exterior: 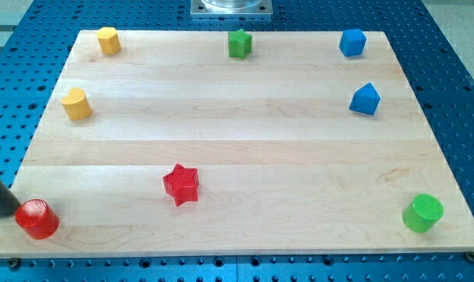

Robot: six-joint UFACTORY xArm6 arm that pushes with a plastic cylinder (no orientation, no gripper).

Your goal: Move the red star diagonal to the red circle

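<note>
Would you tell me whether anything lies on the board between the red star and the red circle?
Nothing: in the camera view, only bare wood separates the red star from the red circle. My tip touches the circle's far left side.

Red star [180,184]: small five-pointed block, lying flat on the tabletop, lower left of centre. Red circle [37,218]: short ribbed cylinder, upright, at the view's bottom-left corner, well apart from the star.

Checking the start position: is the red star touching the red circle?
Apart. The camera view shows bare wood between the red star and the red circle at the board's lower left.
</note>
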